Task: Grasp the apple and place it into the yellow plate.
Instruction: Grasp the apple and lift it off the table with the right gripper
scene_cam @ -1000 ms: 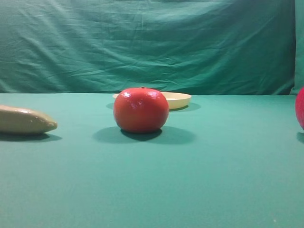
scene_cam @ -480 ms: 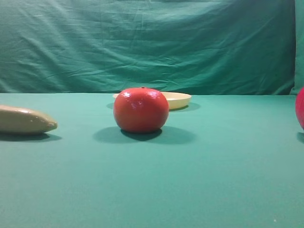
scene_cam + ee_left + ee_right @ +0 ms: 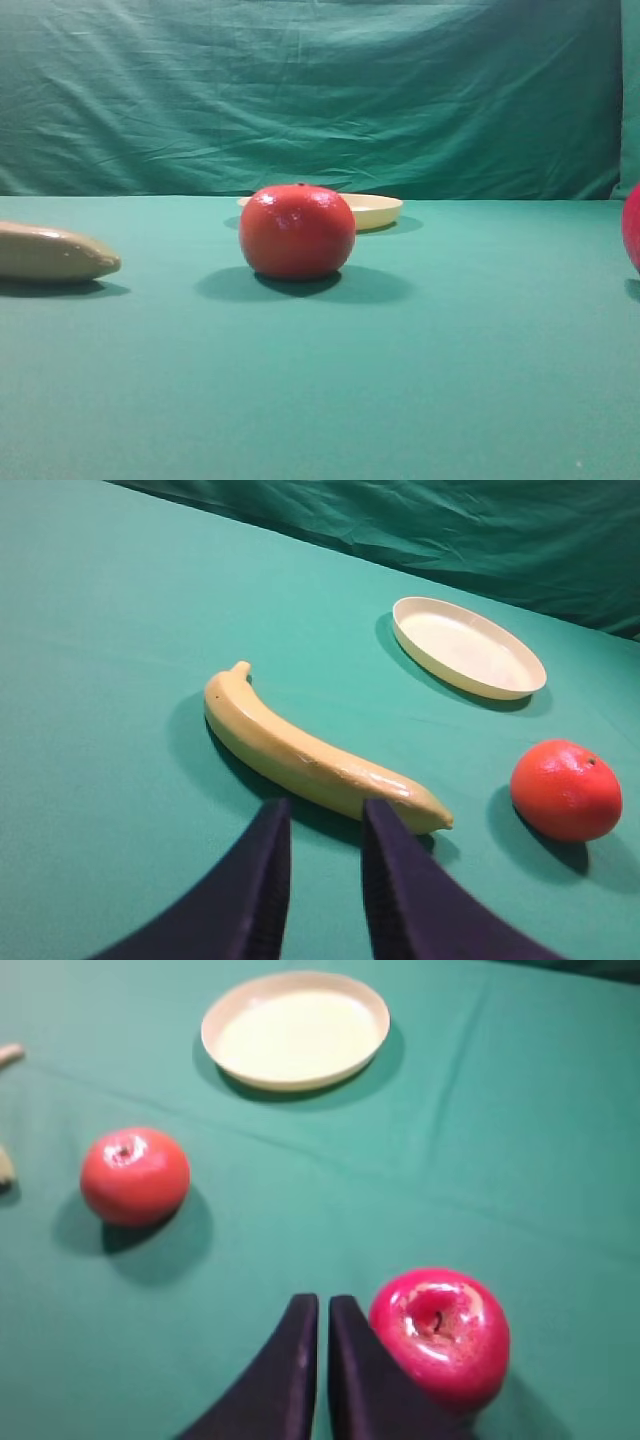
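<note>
The apple (image 3: 440, 1335) is glossy magenta-pink with a dark stem and sits on the green cloth just right of my right gripper (image 3: 322, 1305). That gripper's fingers are shut together and empty, beside the apple and not around it. In the high view only the apple's left edge (image 3: 632, 228) shows at the right border. The yellow plate (image 3: 295, 1028) is empty at the far side; it also shows in the high view (image 3: 375, 210) and the left wrist view (image 3: 468, 648). My left gripper (image 3: 325, 808) is narrowly open and empty, just short of a banana.
A larger orange-red round fruit (image 3: 297, 232) stands in front of the plate, also in the right wrist view (image 3: 134, 1175) and left wrist view (image 3: 565, 790). A tan banana (image 3: 310, 755) lies at the left (image 3: 50, 252). A green cloth backdrop (image 3: 320, 90) hangs behind the table.
</note>
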Robot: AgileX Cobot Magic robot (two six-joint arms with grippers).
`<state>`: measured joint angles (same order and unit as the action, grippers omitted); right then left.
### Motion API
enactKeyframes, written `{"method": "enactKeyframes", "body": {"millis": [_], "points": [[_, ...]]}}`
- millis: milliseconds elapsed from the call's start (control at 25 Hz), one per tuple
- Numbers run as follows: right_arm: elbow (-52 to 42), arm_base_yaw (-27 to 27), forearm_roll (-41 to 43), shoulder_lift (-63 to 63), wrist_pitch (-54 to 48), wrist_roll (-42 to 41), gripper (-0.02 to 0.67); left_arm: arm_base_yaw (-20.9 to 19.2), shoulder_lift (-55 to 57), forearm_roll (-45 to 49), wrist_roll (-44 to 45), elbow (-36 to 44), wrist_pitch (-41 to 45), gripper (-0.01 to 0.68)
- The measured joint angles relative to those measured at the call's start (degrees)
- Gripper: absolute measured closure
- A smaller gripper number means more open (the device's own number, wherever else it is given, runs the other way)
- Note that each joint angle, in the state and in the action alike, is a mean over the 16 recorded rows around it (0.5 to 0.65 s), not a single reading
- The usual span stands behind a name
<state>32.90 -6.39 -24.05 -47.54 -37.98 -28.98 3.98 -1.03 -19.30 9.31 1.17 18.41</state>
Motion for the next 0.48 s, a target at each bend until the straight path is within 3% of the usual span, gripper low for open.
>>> {"method": "enactKeyframes", "body": {"millis": [360,480], "points": [[10.7,-2.6,20.1,-16.3,-8.8,11.7,0.646,0.0,0.0,0.0,0.0,0.0,0.0,0.516],[12.1,-3.9,23.5,-19.1,-9.8,13.4,0.608,0.0,0.0,0.0,0.0,0.0,0.0,0.516]]}}
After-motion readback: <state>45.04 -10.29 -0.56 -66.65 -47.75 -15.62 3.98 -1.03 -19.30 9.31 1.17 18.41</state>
